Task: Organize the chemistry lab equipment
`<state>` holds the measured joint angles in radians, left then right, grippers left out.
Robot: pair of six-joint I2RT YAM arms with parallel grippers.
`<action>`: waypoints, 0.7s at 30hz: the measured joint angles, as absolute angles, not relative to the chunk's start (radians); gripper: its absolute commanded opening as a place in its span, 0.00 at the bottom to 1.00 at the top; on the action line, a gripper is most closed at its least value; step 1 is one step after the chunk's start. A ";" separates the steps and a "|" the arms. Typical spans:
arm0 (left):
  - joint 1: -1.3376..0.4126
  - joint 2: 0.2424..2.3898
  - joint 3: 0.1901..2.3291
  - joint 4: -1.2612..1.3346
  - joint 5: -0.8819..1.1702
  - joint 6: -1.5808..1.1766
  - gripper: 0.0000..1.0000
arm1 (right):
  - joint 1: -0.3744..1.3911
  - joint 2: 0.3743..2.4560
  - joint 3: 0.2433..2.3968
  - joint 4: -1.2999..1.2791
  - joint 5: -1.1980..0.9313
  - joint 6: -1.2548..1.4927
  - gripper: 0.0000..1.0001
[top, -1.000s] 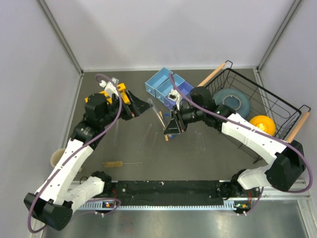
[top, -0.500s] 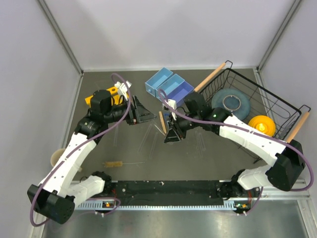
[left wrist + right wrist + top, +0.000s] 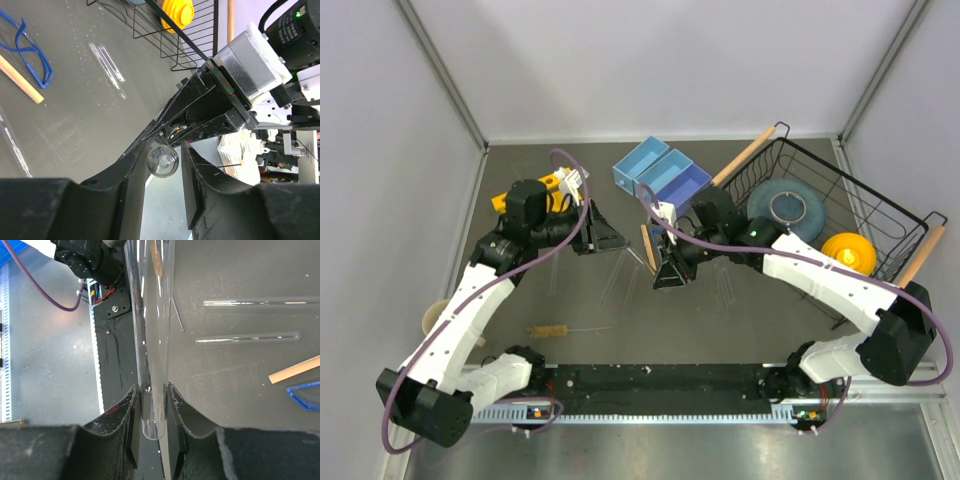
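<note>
Handling of one glass tube during sorting. The right gripper (image 3: 151, 387) is clamped on a clear tube (image 3: 150, 340). The tube's open end lies at the finger roots and its length runs out past the fingertips, held clear of the table (image 3: 770, 330).

In the left wrist view, the left gripper (image 3: 164, 150) has its fingers close on either side of a rounded tube end (image 3: 162, 161), seen end-on. We cannot tell whether they press on the glass, nor whether this is the same tube that the right gripper holds.

The remaining equipment lies loose on the table:
- several more tubes (image 3: 247, 339), spread out;
- the wooden stick (image 3: 295, 369);
- the blue safety glasses (image 3: 30, 50), just beside the stick;
- the bristle brush (image 3: 555, 328), well apart toward the near edge.

We judge the task to be at an early stage, in the carry or hand-over of a tube. Nothing shows in the blue bins (image 3: 660, 172), which we take as the likely destination.

The next move calls for firm contact on one side before the other releases. The tube should then travel level to a bin and be lowered gently, since the smooth, thin glass may slip or crack.
</note>
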<state>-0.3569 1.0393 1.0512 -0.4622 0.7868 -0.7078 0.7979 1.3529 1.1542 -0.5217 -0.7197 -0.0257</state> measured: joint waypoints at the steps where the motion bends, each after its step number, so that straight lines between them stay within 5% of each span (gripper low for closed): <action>1: -0.356 1.040 1.052 -0.469 0.785 -0.702 0.34 | 0.798 1.353 1.154 -0.522 -0.720 -0.027 0.15; 14: -0.355 1.061 1.062 -0.501 0.784 -0.672 0.15 | 0.804 1.353 1.155 -0.539 -0.711 -0.027 0.20; 17: -0.355 1.060 1.062 -0.502 0.781 -0.669 0.14 | 0.805 1.353 1.156 -0.542 -0.708 -0.030 0.42; 21: -0.355 1.053 1.062 -0.505 0.765 -0.668 0.13 | 0.809 1.353 1.167 -0.550 -0.705 -0.056 0.55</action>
